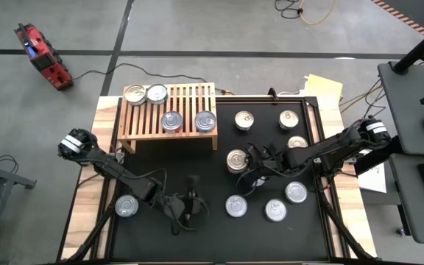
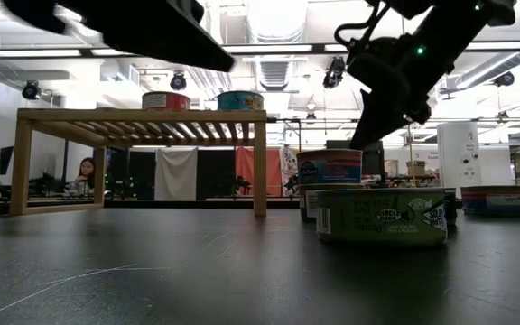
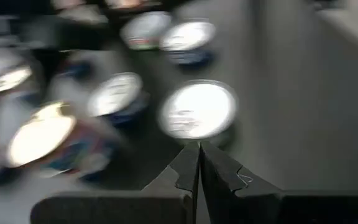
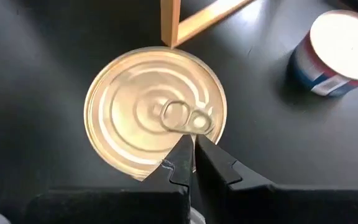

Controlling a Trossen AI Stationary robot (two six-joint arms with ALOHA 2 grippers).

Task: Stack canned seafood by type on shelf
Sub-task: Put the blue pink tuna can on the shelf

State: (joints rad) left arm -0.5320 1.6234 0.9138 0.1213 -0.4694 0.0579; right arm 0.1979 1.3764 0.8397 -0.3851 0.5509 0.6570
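The light-wood shelf [image 1: 168,110] stands at the mat's far left, its legs on the mat, and carries several tins, among them two silver ones [image 1: 171,121] [image 1: 205,121]. More tins stand on the black mat. My right gripper [image 1: 252,173] [image 4: 191,144] is shut and hangs over the near rim of a gold-lidded tin [image 1: 237,160] [image 4: 154,109] just right of the shelf's leg. My left gripper [image 1: 186,206] [image 3: 199,149] is shut above the mat's near part. It points toward a silver-lidded tin [image 1: 235,206] [image 3: 197,111] and touches nothing. My right gripper's shut fingertips [image 4: 182,152] point down over the gold lid's near rim [image 4: 148,165], next to the pull tab. I cannot tell whether they touch the lid. The tin stands upright on another tin.
One tin [image 1: 126,206] stands alone at the mat's near left. Others stand right of the shelf [image 1: 244,120] [image 1: 288,118] [image 1: 297,142] and near the front [image 1: 296,192] [image 1: 275,210]. A green-labelled tin [image 2: 382,215] is closest in the low view. Papers lie past the far right corner [image 1: 322,87].
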